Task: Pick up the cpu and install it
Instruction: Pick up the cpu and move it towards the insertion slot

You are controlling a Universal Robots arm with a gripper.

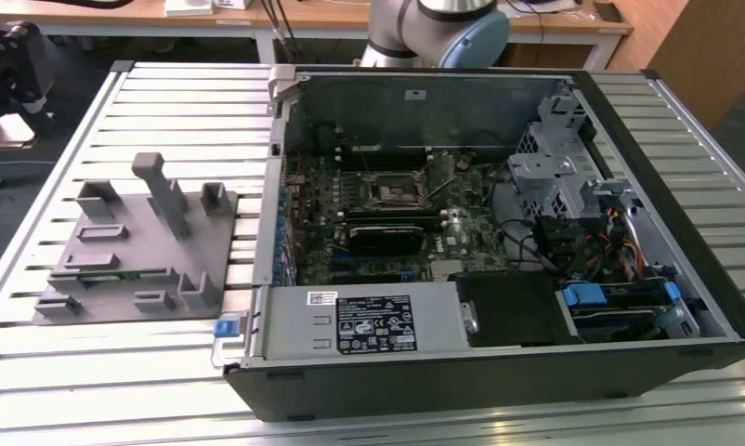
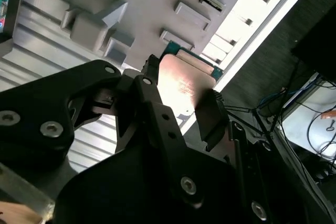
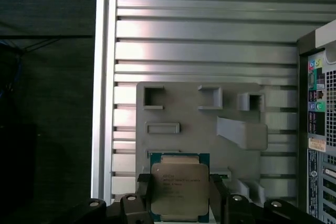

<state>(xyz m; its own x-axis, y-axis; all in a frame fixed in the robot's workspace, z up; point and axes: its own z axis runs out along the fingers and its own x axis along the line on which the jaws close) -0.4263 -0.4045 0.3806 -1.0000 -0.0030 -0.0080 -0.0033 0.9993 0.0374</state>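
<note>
First wrist view: cpu (image 3: 179, 190) clamped at two opp. edges by gripper (image 3: 179, 205), grey tray (image 3: 194, 129) behind; slatted table (image 3: 210, 51) around tray; gripper body cut off.

arm (image 1: 404, 32): silver-grey tube, pale blue joint cap (image 1: 478, 37) | claw (image 2: 181, 90): matte black, silver screws (image 2: 188, 184)

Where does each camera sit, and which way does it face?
Exterior view: set high, looks down on case, tray and table; the arm shows behind.
First wrist view: on the wrist, looks past the gripper at cpu and tray.
Second wrist view: on the wrist, looks along the fingers at the cpu.
Both wrist views share gripper, cpu, tray.
</note>
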